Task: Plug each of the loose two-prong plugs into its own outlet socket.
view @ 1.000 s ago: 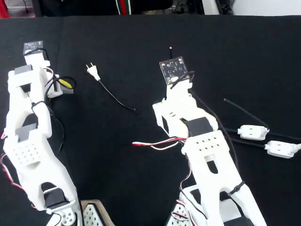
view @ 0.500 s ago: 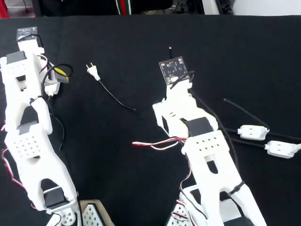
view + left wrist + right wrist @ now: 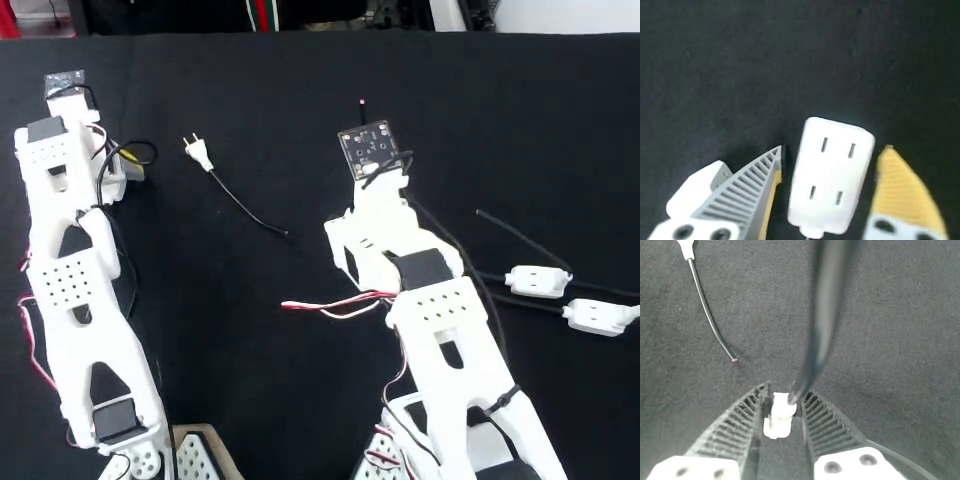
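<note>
Tabletop (image 3: 300,80), contents:
- Loose plug (image 3: 198,152): far side, btwn the two arms; cord runs from it toward right arm.
- Socket block A (image 3: 538,281), socket block B (image 3: 592,317): side by side, right of right arm, B nearer tabletop edge.
- Socket block C (image 3: 832,175): at left gripper (image 3: 834,147), far-left.
- Held plug (image 3: 777,422): btwn jaws of right gripper (image 3: 782,390), approx. mid-tabletop.

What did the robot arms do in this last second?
The left gripper, now open around an outlet socket, swung farther away and leftward with its arm, then eased partly back. The right gripper with its plug, the loose plug and the two sockets on the table stayed put.
</note>
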Controlling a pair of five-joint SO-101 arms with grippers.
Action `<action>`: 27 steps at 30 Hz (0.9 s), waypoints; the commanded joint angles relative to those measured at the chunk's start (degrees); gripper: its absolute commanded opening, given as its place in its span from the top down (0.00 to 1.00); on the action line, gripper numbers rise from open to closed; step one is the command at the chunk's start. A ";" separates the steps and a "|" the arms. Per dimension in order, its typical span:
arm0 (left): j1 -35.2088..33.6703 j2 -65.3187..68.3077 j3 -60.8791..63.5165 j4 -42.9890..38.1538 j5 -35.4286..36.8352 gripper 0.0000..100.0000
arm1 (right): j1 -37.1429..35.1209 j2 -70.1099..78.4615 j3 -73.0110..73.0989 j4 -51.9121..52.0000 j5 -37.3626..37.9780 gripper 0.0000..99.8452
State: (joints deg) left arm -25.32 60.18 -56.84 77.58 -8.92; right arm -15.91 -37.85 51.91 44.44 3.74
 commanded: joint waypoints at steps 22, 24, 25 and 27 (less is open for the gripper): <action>13.76 1.76 -16.66 23.47 -9.05 0.97 | 0.62 -0.40 -3.30 -0.18 0.26 0.99; 15.43 -0.70 -11.74 23.47 -9.76 0.97 | 0.88 -0.40 -3.47 -0.18 0.26 0.99; 16.40 -2.46 -8.92 23.47 -10.11 0.97 | 1.49 -0.40 -3.91 -0.18 0.26 0.99; 19.21 -7.03 -2.33 23.47 -10.11 0.97 | 2.99 -0.40 -4.62 -0.18 0.26 0.99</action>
State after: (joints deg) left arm -10.81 63.08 -68.26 100.44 -18.15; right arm -15.56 -37.85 51.74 44.44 3.74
